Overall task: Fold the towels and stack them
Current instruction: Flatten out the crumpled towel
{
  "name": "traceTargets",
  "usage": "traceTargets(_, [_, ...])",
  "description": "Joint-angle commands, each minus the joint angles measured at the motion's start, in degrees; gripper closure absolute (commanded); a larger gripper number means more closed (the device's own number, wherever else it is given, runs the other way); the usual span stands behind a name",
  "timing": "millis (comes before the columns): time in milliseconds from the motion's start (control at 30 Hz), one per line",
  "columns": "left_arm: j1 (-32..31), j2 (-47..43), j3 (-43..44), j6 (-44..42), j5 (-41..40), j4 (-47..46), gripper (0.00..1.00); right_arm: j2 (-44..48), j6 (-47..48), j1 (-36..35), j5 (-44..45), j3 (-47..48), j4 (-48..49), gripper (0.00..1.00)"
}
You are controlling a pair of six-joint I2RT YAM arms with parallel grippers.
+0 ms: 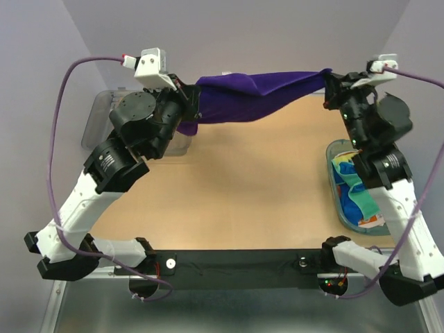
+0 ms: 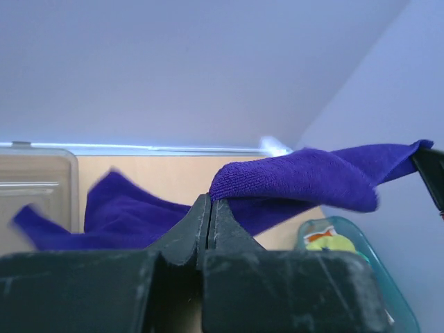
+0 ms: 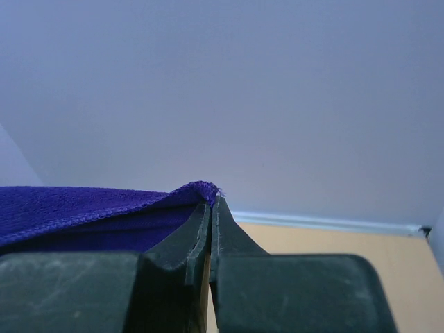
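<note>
Top external shows me the purple towel [image 1: 257, 94] strung in the air across the far side of the table [image 1: 229, 194], sagging a little in the middle. My left gripper [image 1: 191, 104] has its jaws pressed together on the towel's left end, and a loose flap droops past it toward the clear bin [image 1: 97, 121]. My right gripper [image 1: 327, 83] is clamped tight on the right corner; on the right wrist camera I see the purple hem nipped right at the fingertips. On the left wrist camera the jaws meet with no gap, and the cloth folds over just beside the tips. I see the other towels [image 1: 355, 194], blue, green and a bit of orange print, bunched in the teal basket [image 1: 334, 149] at the right side of the table, beneath the right arm
</note>
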State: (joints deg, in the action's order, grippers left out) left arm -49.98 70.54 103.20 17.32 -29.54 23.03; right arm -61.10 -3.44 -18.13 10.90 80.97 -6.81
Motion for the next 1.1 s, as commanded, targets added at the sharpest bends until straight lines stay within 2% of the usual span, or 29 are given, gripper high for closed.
traceTargets(0, [-3.54,-3.12,-2.38,-3.0,-2.81,1.15,1.0,5.19,7.3,0.73,-1.39,2.17,-0.13,1.0])
traceTargets(233, [-7.42,-9.45,-8.35,1.12,1.06,0.97,1.0,9.51,8.19,0.81,-5.36,4.99,-3.82,1.0])
traceTargets(400, [-7.24,-7.27,-15.03,5.43,-6.66,2.46,1.0,6.35,7.66,0.82,-1.24,2.53,-4.44,0.99])
traceTargets(500, [-3.91,-4.46,-21.18,10.0,-7.21,0.9,1.0,1.18,6.79,0.73,4.21,-0.19,-4.27,1.0])
traceTargets(533, [0.19,-3.84,-23.37,11.4,-5.46,-0.43,1.0,-1.97,6.52,0.82,6.92,-0.89,-4.18,1.0])
traceTargets(567, [2.49,-2.27,-28.09,12.38,0.21,-2.35,1.0,-4.18,6.34,0.73,7.9,-1.42,-4.18,0.99])
traceTargets(633, [8.2,0.02,-32.77,15.01,4.82,-8.15,1.0,-10.4,5.9,0.82,10.18,-2.83,-3.39,1.0])
traceTargets(733, [10.59,7.57,-37.98,16.16,8.88,-15.19,0.91,-16.75,5.38,0.9,12.64,-5.11,0.19,0.99])
traceTargets(867, [11.83,23.1,-33.35,15.73,13.1,-17.75,0.91,-26.33,3.62,2.39,14.41,-6.26,4.78,0.99])
traceTargets(1000, [12.09,30.33,-30.17,16.34,13.98,-18.63,0.91,-33.72,1.6,3.98,13.72,-4.16,6.28,0.99])
traceTargets(1033, [12.27,31.23,-29.9,16.86,14.68,-18.2,0.89,-36.08,1.68,3.98,12.23,-3.63,6.19,0.99])
traceTargets(1067, [12.18,32.19,-29.98,17.39,16.69,-18.28,0.83,-36.8,1.95,4.07,11.35,-3.54,6.19,0.99])
